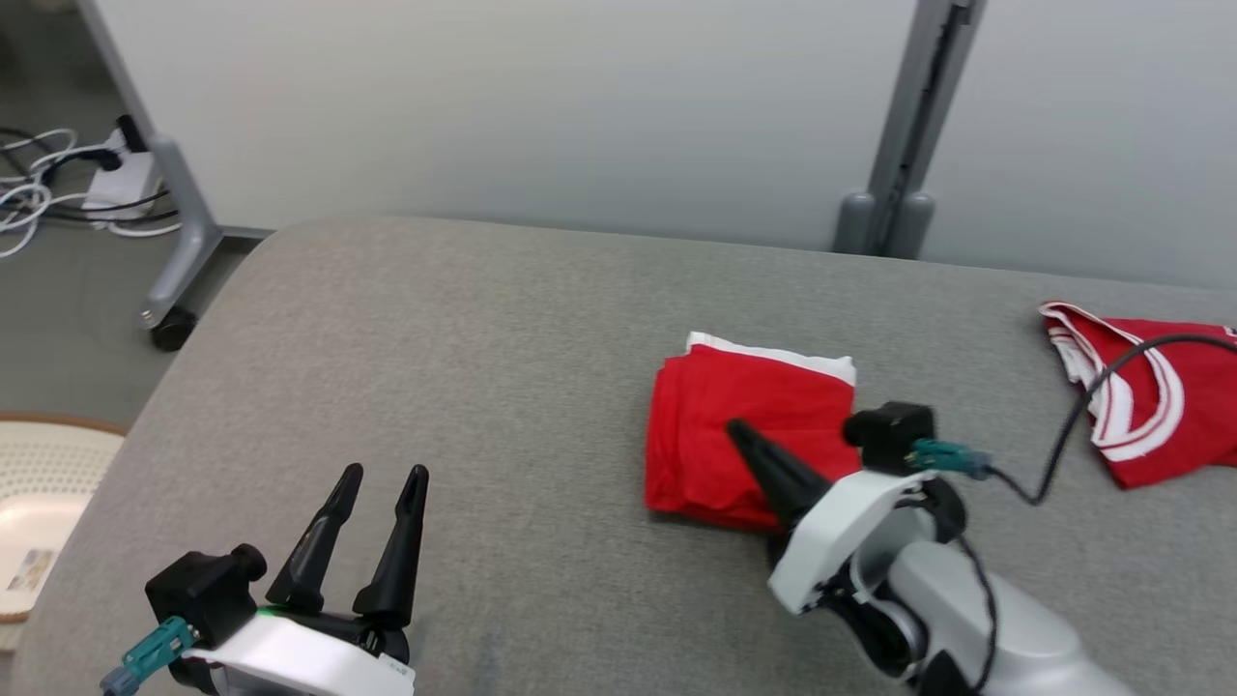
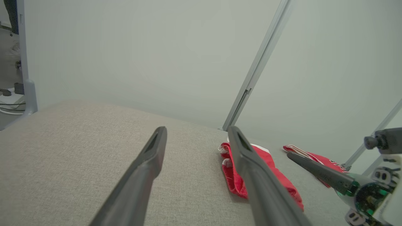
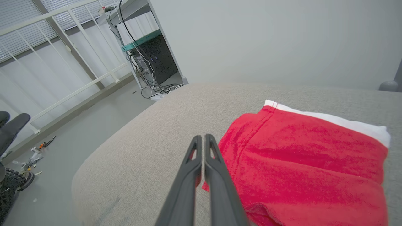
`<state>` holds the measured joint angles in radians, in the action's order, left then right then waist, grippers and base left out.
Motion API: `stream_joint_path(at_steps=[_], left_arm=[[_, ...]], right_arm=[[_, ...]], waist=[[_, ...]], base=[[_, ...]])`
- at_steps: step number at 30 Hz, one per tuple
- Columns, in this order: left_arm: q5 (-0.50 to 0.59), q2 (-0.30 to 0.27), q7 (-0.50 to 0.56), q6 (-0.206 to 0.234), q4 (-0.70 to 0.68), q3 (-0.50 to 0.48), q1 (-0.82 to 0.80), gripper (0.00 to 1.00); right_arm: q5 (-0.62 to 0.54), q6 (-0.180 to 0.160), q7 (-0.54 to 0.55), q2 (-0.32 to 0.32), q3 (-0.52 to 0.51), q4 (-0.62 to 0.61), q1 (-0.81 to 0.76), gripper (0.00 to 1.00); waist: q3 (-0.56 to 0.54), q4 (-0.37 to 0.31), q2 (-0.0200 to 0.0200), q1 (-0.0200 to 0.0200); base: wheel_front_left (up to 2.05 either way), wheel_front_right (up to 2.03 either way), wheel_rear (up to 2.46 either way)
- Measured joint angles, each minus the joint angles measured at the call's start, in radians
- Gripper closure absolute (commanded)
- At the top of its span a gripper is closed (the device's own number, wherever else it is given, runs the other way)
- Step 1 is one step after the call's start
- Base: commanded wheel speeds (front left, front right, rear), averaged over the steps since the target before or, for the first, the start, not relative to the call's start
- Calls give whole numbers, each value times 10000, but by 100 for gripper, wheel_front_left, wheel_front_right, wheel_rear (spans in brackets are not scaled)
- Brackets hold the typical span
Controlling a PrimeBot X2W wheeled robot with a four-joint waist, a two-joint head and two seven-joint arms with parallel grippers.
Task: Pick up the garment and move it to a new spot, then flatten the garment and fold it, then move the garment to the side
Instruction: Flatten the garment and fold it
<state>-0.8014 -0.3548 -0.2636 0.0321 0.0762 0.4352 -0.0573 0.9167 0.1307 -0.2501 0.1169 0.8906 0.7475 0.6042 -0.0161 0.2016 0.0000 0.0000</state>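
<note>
A folded red garment (image 1: 749,435) with a white hem lies on the grey padded table (image 1: 464,387), right of centre. It also shows in the right wrist view (image 3: 307,157) and the left wrist view (image 2: 232,179). My right gripper (image 1: 736,428) hovers over the garment's near left part, its fingers pressed together (image 3: 201,137) with nothing visibly pinched at the tips, which point past the garment's left edge. My left gripper (image 1: 385,472) stands open at the table's near left, well apart from the garment, with bare cloth surface between its fingers (image 2: 198,129).
A second red garment with white stripes (image 1: 1150,406) lies crumpled at the table's right edge. A grey partition post (image 1: 904,145) stands behind the table. Cables (image 1: 58,188) and a wheeled frame leg (image 1: 179,261) are on the floor at left, above a pale round object (image 1: 39,503).
</note>
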Motion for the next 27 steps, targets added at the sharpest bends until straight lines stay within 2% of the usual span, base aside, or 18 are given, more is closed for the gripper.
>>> stream_joint_path(at_steps=[4, 7, 11, 15, 19, 23, 27], left_arm=[[94, 0, -6, 44, -148, -217, 191, 0], [194, 8, -6, 96, -339, -593, 366, 0], [579, 23, -8, 178, -562, -1175, 598, 0], [943, 140, -8, 178, -698, -1822, 810, 0], [1388, 420, -6, 79, -763, -2293, 974, 0], [1870, 750, -6, -153, -663, -2665, 1119, 0], [2266, 1080, -6, -405, -512, -2928, 1142, 0]], right_arm=[[-740, 0, -86, 832, -905, -744, -291, 100], [-1453, 0, -105, 1338, -2036, -1563, -791, 100], [-2713, 0, -115, 1534, -3789, -2922, -1972, 100], [-3937, 0, -115, 1296, -5522, -4136, -3355, 100], [-4980, 0, -115, 675, -6974, -5089, -4511, 100], [-5597, 0, -115, -65, -7971, -5590, -5384, 100], [-6004, 0, -115, -362, -8209, -5540, -5736, 100]], waist=[[-62, -510, 0, 0], [-100, -896, 0, 1], [-112, -1328, 0, 0], [-70, -1602, 0, 0], [45, -1666, 0, 0], [142, -1633, 0, 0], [198, -1592, 0, 0]], base=[[0, 0, 0], [0, 0, 0], [0, 0, 0], [0, 0, 0], [0, 0, 0], [0, 0, 0], [0, 0, 0]])
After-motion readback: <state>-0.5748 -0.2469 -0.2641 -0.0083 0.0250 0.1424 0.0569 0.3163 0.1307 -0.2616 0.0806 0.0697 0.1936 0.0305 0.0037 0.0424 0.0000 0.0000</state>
